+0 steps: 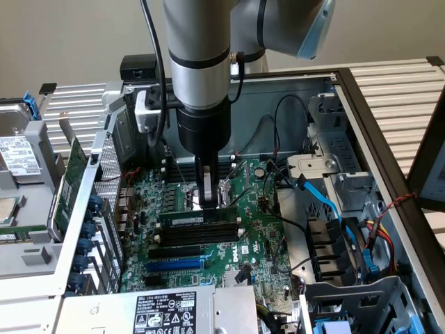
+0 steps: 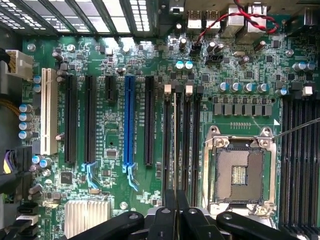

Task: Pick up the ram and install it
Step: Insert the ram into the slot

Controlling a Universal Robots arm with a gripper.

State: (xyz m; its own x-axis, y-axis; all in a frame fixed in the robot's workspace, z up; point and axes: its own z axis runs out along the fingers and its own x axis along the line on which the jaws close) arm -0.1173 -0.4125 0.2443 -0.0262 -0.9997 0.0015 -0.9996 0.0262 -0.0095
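The black two-fingered gripper (image 1: 208,198) looks pinched onto the top edge of the long narrow green ram stick with white label (image 1: 183,220), standing directly beneath it among the black memory slots (image 1: 195,240); pickup is done, but full seating looks unconfirmed

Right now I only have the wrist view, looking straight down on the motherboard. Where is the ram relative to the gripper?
Observer: In the exterior view, the ram stands on edge beside the CPU socket, just below the gripper.
Operator: Any cables off to the side out there?
Observer: A blue cable curves down on the exterior view's right, apart from the gripper.
Operator: Anything else green I could confuse with it?
Observer: A bigger green card stands outside the case, on the exterior view's left.
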